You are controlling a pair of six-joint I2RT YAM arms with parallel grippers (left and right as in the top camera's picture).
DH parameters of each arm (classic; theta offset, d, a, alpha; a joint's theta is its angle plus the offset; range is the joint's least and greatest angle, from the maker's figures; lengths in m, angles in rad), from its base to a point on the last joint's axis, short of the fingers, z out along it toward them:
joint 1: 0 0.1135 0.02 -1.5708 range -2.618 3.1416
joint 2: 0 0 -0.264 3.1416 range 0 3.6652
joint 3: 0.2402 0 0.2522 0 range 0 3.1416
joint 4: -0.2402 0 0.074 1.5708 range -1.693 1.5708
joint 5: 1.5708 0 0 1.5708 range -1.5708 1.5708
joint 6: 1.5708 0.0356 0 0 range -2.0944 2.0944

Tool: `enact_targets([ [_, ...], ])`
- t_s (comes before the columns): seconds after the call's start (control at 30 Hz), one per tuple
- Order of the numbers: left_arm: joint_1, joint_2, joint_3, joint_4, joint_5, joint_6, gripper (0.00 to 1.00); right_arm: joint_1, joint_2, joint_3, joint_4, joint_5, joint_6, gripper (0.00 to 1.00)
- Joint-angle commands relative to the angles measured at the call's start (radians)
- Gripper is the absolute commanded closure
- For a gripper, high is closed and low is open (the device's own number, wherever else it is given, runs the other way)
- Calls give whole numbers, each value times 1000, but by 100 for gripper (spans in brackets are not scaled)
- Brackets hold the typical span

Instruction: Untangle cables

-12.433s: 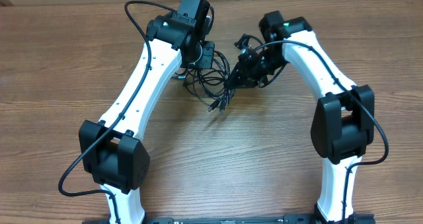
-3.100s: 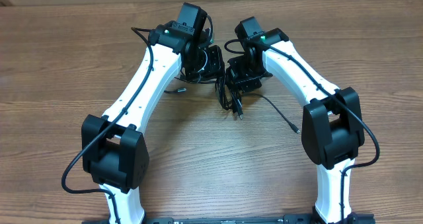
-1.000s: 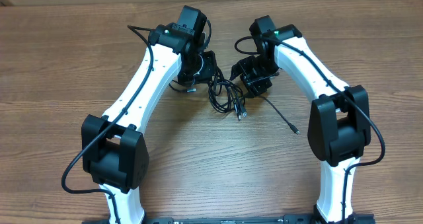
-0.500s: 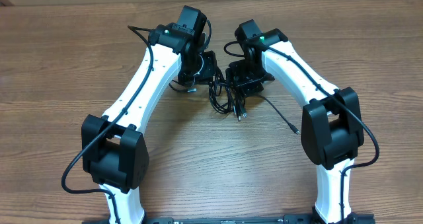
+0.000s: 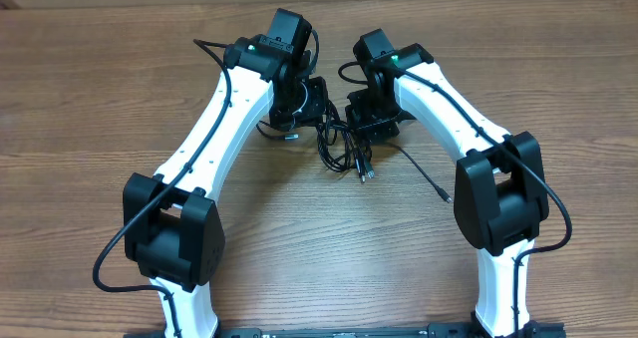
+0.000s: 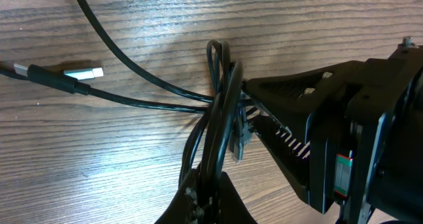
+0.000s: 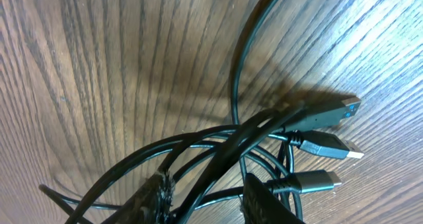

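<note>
Your left gripper is pinched tight on the cables, and the strands hang down from its tips. Your right gripper stands partly apart, its fingers astride the same cables with bare wood showing between them. The cables hang between both wrists. Three plug ends fan out just beside the right gripper. One cord tail trails away over the wood.

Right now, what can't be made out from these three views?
Overhead: where the jaws meet the cables; the left wrist and right wrist cover it.
Left wrist view: which cords the left jaws pinch; they merge in the dark at the bottom edge.
Right wrist view: where the bundle runs past the right jaws; the bottom edge cuts it off.
All views: how many separate cords; they overlap.
</note>
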Motion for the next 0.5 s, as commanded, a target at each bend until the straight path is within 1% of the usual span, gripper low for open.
enact_targets([
  [0.0, -8, -11, 0, 3, 32, -18, 96, 0, -12, -8, 4, 19, 24, 66],
  [0.2, -8, -11, 0, 4, 55, -18, 96, 8, -12, -8, 4, 38, 31, 66],
  [0.3, -8, -11, 0, 4, 70, -18, 96, 18, -12, -8, 8, 52, 32, 68],
  [0.47, -8, -11, 0, 7, 89, -17, 96, 28, -12, -8, 15, 69, 53, 68],
])
